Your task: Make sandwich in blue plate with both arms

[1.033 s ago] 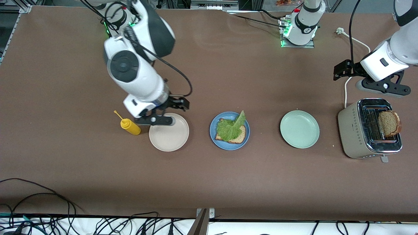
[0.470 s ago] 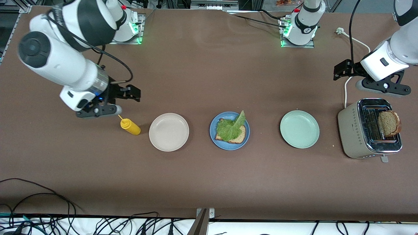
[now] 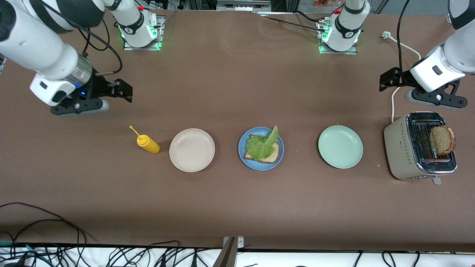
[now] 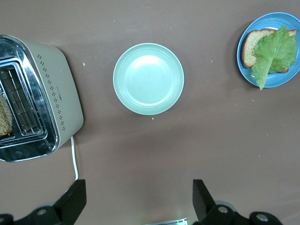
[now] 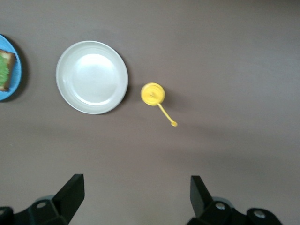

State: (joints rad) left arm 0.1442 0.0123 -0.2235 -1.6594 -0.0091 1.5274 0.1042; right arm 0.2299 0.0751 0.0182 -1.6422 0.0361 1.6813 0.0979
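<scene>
The blue plate (image 3: 259, 165) sits mid-table and holds one brown bread slice (image 3: 274, 157) with a ruffled lettuce leaf (image 3: 262, 145) lying on top. A second bread slice (image 3: 442, 140) stands in the toaster (image 3: 404, 148) at the left arm's end. My left gripper (image 3: 386, 79) hangs open and empty over bare table by the toaster's cord; its wrist view shows the gripper (image 4: 139, 197), the plate (image 4: 281, 80), the lettuce (image 4: 274, 49) and the toaster (image 4: 56, 89). My right gripper (image 3: 119, 89), (image 5: 136, 192) is open and empty over bare table at the right arm's end.
An off-white plate (image 3: 192, 150) and a yellow squeeze bottle (image 3: 148, 144) stand toward the right arm's end. A mint-green plate (image 3: 340, 146) lies between the blue plate and the toaster. A white power cord (image 3: 393, 104) runs from the toaster toward the left arm's base.
The right arm has swung away from over the off-white plate, past the yellow bottle, toward its own end of the table, gripper still open. The left arm has not moved.
</scene>
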